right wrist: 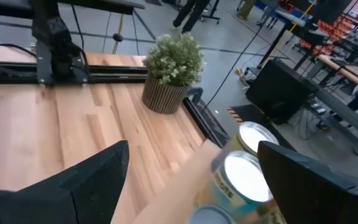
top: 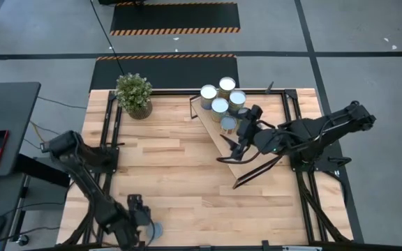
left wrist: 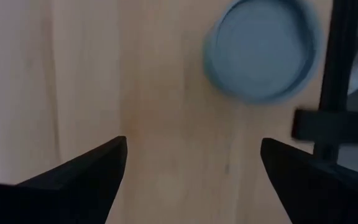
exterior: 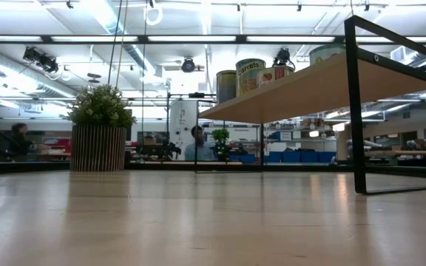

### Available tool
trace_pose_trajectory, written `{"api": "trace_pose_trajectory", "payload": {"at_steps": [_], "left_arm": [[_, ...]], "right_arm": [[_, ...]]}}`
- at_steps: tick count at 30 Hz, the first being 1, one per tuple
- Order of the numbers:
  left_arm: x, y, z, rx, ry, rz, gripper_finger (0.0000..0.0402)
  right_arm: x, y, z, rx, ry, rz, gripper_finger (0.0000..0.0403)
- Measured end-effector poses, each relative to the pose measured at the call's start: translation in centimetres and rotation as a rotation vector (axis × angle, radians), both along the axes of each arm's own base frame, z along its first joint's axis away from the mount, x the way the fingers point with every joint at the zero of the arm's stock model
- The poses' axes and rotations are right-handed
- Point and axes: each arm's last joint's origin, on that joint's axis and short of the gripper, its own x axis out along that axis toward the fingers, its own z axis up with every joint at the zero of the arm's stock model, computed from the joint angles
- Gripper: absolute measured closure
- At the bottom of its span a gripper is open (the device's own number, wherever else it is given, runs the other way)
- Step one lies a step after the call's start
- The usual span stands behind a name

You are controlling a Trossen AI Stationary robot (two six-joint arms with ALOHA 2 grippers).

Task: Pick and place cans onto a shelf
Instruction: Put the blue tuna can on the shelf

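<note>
The light-wood shelf (top: 208,115) stands slantwise at the table's far right; in the low view its board (exterior: 309,85) rests on black end brackets. Several cans stand upright on it, white-topped (top: 209,93) and silvery (top: 229,124); they also show in the low view (exterior: 250,74). My right gripper (top: 243,130) is open over the shelf beside the silvery can, holding nothing; its wrist view (right wrist: 191,186) shows can tops (right wrist: 241,177) ahead. A blue-grey can (top: 155,229) stands at the table's near edge. My left gripper (top: 138,213) hovers open just left of it, and the can's top (left wrist: 263,50) lies ahead of the fingers (left wrist: 191,180).
A potted plant (top: 133,94) stands at the table's far left corner; it also shows in the low view (exterior: 100,125) and the right wrist view (right wrist: 169,68). Black frame rails (top: 107,132) run along both sides of the table. Bare wood (top: 180,167) lies between the arms.
</note>
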Motion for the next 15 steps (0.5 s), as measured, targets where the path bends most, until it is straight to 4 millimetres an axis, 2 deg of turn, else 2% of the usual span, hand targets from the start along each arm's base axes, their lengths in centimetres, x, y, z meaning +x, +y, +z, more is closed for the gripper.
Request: {"api": "trace_pose_trajectory", "payload": {"at_steps": [7,15], "left_arm": [[1.7,-3.0,-0.8,0.075,-0.091,-0.112,0.0027],[2.4,-3.7,-2.3,0.073,-0.124,-0.103,0.0027]], "right_arm": [[0.6,0.4,0.2,0.056,-0.033,-0.01,0.004],[0.4,0.9,0.3,0.082,-0.045,0.005,0.004]]}}
